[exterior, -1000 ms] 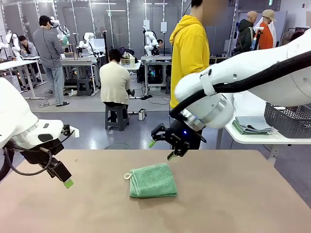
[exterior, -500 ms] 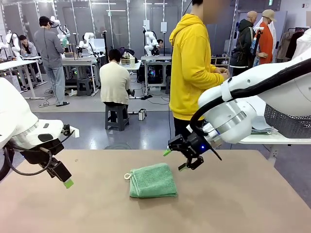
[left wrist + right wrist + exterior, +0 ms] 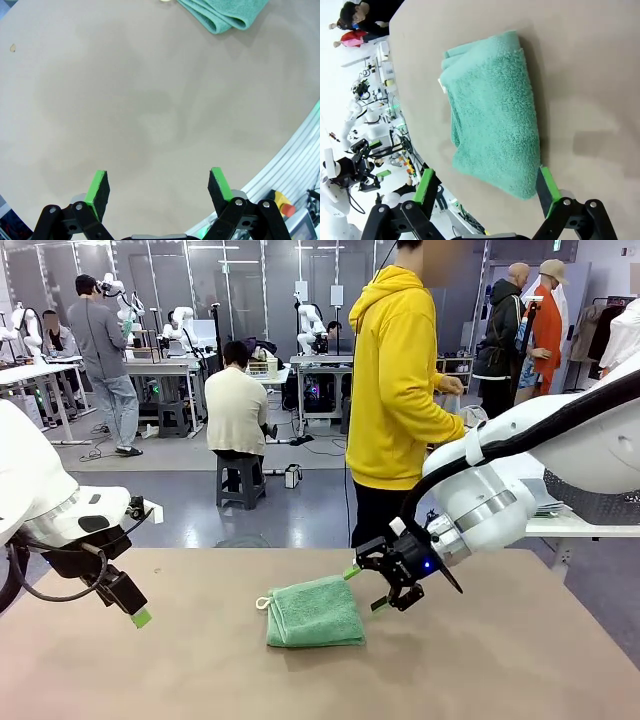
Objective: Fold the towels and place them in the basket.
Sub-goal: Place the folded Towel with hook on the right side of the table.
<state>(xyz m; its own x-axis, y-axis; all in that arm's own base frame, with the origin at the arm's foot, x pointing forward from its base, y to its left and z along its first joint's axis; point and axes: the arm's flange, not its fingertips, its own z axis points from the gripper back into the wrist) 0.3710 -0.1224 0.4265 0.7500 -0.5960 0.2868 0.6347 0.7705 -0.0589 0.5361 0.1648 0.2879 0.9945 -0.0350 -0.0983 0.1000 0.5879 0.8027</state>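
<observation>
A mint green towel (image 3: 313, 612) lies folded on the tan table (image 3: 200, 680), its white loop at the left corner. My right gripper (image 3: 364, 588) hovers open just off the towel's far right corner. In the right wrist view the towel (image 3: 492, 120) stretches away from the open gripper (image 3: 486, 182), its near end between the green pads (image 3: 545, 182). My left gripper (image 3: 130, 605) hangs open over the table's left side, apart from the towel. In the left wrist view the open gripper (image 3: 159, 187) faces bare table, with the towel (image 3: 225, 12) at the top edge. The basket (image 3: 600, 505) stands on a white side table at the right, partly behind my right arm.
A person in a yellow hoodie (image 3: 400, 390) stands at the table's far edge, hands toward the white side table (image 3: 580, 530). The table's front edge and an aluminium rail (image 3: 300, 150) show in the left wrist view.
My right gripper has moved right and down, close to the towel's right corner. The person has shifted toward the side table. My left arm has not moved.
</observation>
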